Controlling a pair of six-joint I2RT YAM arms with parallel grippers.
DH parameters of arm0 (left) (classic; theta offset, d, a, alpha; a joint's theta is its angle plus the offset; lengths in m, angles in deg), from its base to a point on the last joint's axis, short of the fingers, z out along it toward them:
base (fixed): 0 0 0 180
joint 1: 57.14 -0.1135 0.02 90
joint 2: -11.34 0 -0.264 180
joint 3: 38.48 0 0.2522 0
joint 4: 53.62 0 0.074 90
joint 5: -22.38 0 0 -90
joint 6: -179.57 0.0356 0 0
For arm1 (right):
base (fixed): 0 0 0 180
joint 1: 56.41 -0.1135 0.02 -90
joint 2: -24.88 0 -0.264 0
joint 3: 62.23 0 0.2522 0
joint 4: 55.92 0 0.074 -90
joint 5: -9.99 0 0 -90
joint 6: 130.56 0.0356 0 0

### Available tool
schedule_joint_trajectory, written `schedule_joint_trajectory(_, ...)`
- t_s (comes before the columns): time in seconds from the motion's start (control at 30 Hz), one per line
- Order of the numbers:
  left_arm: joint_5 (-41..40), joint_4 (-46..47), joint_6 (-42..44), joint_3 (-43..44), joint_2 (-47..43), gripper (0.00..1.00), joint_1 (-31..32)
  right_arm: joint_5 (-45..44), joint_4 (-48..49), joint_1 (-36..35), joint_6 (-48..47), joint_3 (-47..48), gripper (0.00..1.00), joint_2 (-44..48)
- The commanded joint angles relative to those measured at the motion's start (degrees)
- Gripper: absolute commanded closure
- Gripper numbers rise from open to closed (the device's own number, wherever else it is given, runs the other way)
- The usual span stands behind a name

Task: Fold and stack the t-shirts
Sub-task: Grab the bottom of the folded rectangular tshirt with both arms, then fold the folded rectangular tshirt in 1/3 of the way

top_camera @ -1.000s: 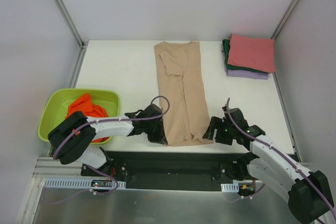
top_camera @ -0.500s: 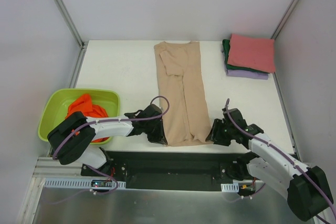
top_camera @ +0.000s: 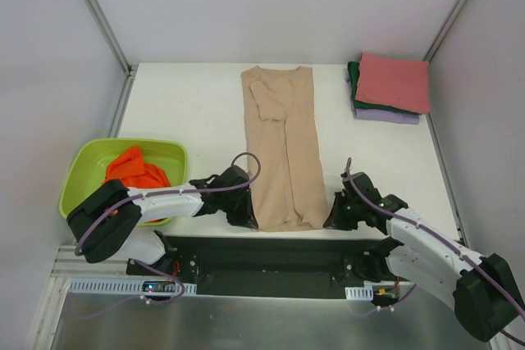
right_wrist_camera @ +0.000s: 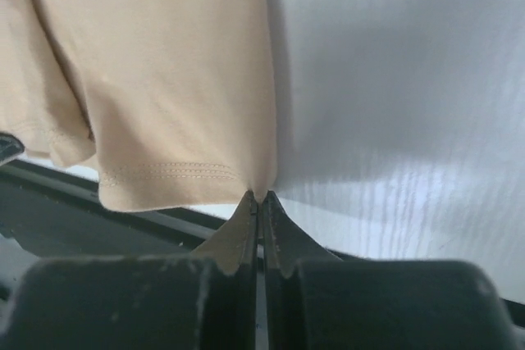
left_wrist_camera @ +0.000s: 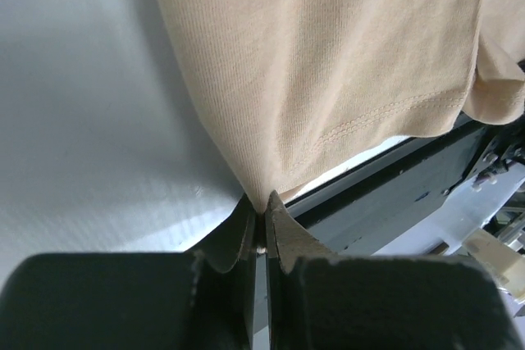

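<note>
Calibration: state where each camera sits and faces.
Top external: above, behind the robot, looking down at the white table; both arms show.
Left wrist: on the left gripper, facing a hem corner of the long beige cloth t-shirt; fingers show.
Right wrist: on the right gripper, facing the opposite corner; fingers show.
All share that shirt.

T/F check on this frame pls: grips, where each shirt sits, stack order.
1. The left gripper and right gripper are each shut on the near hem end of the beige t-shirt, one at each side. True.
2. The orange t-shirt lies spread out flat. False: it sits crumpled in the lime-green basin.
3. The pinkish-red shirt tops the folded stack at the far right. True.
4. The beige t-shirt rests on the stack. False: it lies as a long strip, apart from the stack.
</note>
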Motion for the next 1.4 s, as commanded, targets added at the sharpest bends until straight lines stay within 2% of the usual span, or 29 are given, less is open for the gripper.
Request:
schedule_joint_trajectory(0.0, 0.1, -5.5, 0.6, -3.4, -7.0, 1.00, 1.4, 1.7, -4.0, -5.1, 3.5, 0.1, 0.99, 5.8)
schedule_joint_trajectory(0.17, -0.2, -7.8, 1.5, -6.6, -20.1, 1.00, 1.8, 2.1, -7.6, -11.8, 7.9, 0.0, 0.99, 15.3)
schedule_joint_trajectory(0.33, -3.3, -8.1, 3.8, -5.6, -25.6, 1.00, 1.5, 2.0, -3.1, -13.0, 6.3, 2.2, 0.99, 16.7)
schedule_joint_trajectory(0.57, -4.3, -8.2, 8.4, 5.7, -16.6, 1.00, -5.2, -11.0, -2.4, -13.0, -2.4, 15.7, 0.99, 4.4)
schedule_joint_trajectory(0.73, -0.3, -8.2, 11.7, 13.3, -9.4, 1.00, -12.7, -17.9, -1.9, -10.5, -6.9, 25.4, 0.99, -6.5)
schedule_joint_trajectory(1.0, 0.1, -8.2, 14.8, 23.7, 0.6, 1.00, -19.2, -12.5, 6.6, -2.0, -12.3, 35.0, 0.99, -18.8)
schedule_joint_trajectory(1.37, 1.9, -8.8, 16.9, 35.3, 12.5, 1.00, -25.1, -9.2, 10.0, 5.0, -17.1, 46.3, 0.99, -32.4)
